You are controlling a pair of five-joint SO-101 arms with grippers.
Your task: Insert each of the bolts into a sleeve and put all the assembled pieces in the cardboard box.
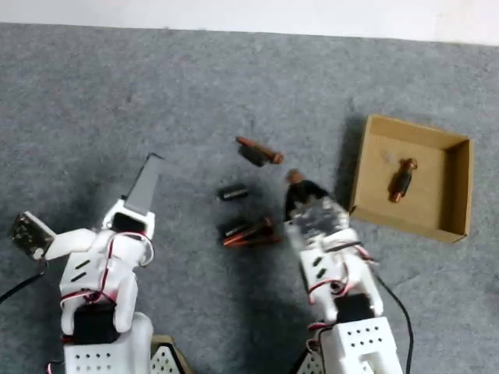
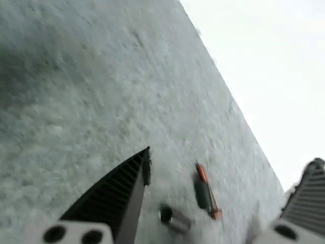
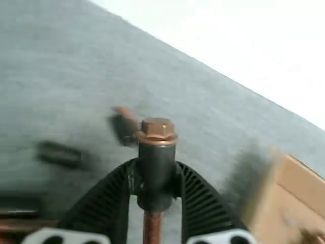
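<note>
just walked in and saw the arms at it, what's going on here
The right claw is shut on a copper bolt seated in a black cylindrical sleeve, beside the brown cardboard box, where one finished bolt-and-sleeve piece already lies. The left claw is open and empty above the grey carpet. Between the arms lie a loose bolt beside a sleeve, a loose black sleeve and a small pile of parts.

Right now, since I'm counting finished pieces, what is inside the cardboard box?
Inside the cardboard box lies one assembled piece, a copper bolt in a dark sleeve. I see no other piece there; only the floor beneath that piece is covered.
</note>
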